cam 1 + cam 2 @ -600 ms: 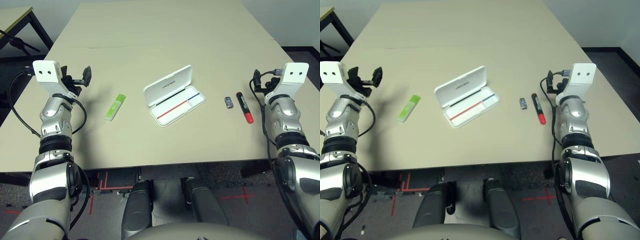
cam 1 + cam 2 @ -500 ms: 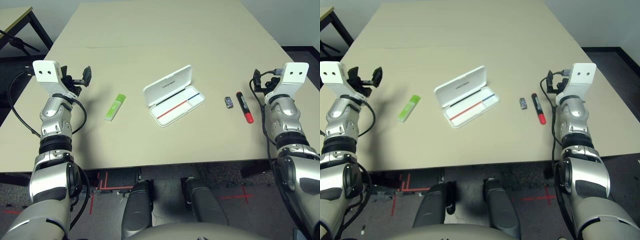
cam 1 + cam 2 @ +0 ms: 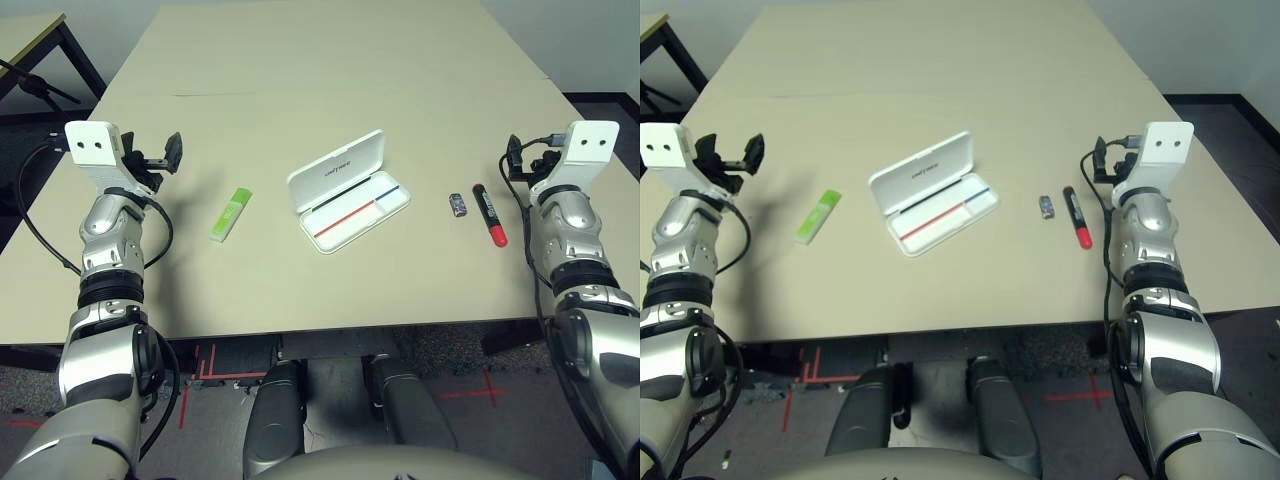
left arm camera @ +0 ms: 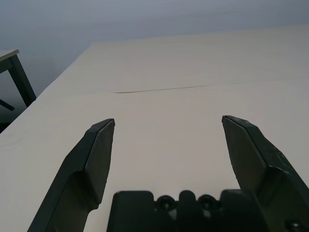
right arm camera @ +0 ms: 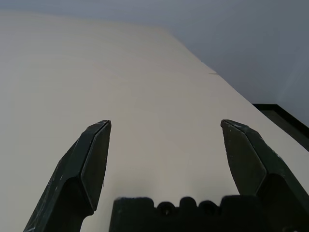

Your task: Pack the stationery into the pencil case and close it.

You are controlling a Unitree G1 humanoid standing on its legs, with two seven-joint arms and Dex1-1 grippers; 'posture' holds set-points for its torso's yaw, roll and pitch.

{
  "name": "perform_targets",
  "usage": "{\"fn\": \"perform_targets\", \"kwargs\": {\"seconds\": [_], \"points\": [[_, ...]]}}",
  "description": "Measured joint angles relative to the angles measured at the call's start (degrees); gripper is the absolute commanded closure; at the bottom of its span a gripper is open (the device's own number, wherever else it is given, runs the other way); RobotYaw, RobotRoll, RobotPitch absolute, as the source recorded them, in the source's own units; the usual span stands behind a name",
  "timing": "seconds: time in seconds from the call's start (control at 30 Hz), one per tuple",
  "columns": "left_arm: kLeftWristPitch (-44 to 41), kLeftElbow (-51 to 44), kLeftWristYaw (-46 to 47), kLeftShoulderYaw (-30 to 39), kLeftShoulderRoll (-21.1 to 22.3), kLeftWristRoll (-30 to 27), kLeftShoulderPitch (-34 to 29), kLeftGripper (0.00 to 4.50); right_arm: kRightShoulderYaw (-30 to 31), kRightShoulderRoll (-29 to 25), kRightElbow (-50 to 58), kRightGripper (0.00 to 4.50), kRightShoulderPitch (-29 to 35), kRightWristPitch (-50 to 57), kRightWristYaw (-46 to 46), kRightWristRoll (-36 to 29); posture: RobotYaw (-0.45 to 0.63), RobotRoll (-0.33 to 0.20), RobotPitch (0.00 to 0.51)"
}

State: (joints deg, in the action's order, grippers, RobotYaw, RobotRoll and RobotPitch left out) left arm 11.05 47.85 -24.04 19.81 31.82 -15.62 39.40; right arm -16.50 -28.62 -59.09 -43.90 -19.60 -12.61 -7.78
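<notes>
Stationery mostly unpacked | R pincer [image 5: 164, 159] open, by worktop's right edge; red marker [image 3: 489, 214] just inboard, long axis front-back, grey block [image 3: 458, 205] beside | L pincer [image 4: 166, 159] open, green marker [image 3: 230, 214] inboard | pencil case [image 3: 347, 190] open, mid-worktop | R arm nearer red marker.

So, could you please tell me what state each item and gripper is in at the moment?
pencil case: open, lid tipped back, only a red-and-blue pencil inside.
green marker: lying flat on the table, left of the case.
red pen: lying flat, right of the case.
small grey block: on the table beside the red pen.
left gripper: open, holding nothing.
right gripper: open, holding nothing.
</notes>
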Motion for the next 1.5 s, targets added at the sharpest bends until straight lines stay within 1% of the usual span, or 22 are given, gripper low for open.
{"fn": "perform_targets", "kwargs": {"seconds": [0.13,0.33,0.4,0.53,0.7,0.8,0.9,1.0,1.1,1.2,1.33,1.5], "points": [[-0.2,-0.7,-2.3,-0.3,0.0,-0.1,0.0,0.03,0.4,-2.1,1.6,0.0,0.1,2.9,-9.2,-1.1,-0.11,0.0,0.148],[-2.4,-5.2,-5.3,-0.7,0.0,-0.6,-0.1,0.03,5.2,-5.3,9.9,0.0,3.2,10.8,-27.6,-1.8,-0.1,0.0,0.148],[-3.7,-8.1,-6.6,-0.8,0.0,-0.8,-0.7,0.03,7.1,-6.8,13.1,0.0,4.6,13.3,-32.8,-1.8,-0.09,0.0,0.148],[-8.2,-15.6,-10.0,-2.0,0.0,-1.5,-4.2,0.03,10.2,-10.0,20.2,0.0,8.2,18.6,-42.9,-2.0,-0.07,0.0,0.148],[-15.4,-26.9,-14.5,-3.4,0.9,-3.7,-8.4,0.03,13.0,-12.5,27.0,0.0,10.6,25.4,-51.3,-2.9,-0.06,0.0,0.144],[-18.8,-32.3,-16.0,-3.9,1.7,-4.8,-9.5,0.03,13.6,-13.2,29.3,0.0,10.9,28.1,-53.5,-3.1,-0.04,0.0,0.14],[-24.1,-39.4,-18.1,-5.4,3.4,-6.4,-11.2,0.03,14.0,-13.4,30.1,0.0,10.9,29.8,-55.1,-3.0,-0.04,0.0,0.137],[-31.7,-49.7,-21.2,-8.2,5.4,-9.6,-12.4,0.03,15.1,-13.4,30.1,0.0,10.8,30.0,-55.5,-2.9,-0.04,0.0,0.136],[-38.2,-57.6,-23.6,-11.3,7.5,-12.1,-13.6,0.03,15.7,-13.4,30.1,0.0,10.7,30.0,-55.8,-2.8,-0.03,0.0,0.136],[-43.5,-63.4,-25.3,-15.3,9.1,-13.2,-14.1,0.03,15.9,-13.4,30.0,0.0,10.6,30.0,-56.0,-2.7,-0.03,0.0,0.138],[-48.3,-67.6,-26.5,-20.7,10.0,-13.5,-14.2,0.03,16.0,-13.4,29.8,0.0,10.6,30.0,-56.1,-2.2,-0.04,0.0,0.14],[-49.5,-67.8,-26.9,-27.4,9.6,-11.2,-14.2,0.03,16.2,-13.4,29.8,0.0,10.6,29.9,-56.2,-1.5,-0.05,0.0,0.148]]}}
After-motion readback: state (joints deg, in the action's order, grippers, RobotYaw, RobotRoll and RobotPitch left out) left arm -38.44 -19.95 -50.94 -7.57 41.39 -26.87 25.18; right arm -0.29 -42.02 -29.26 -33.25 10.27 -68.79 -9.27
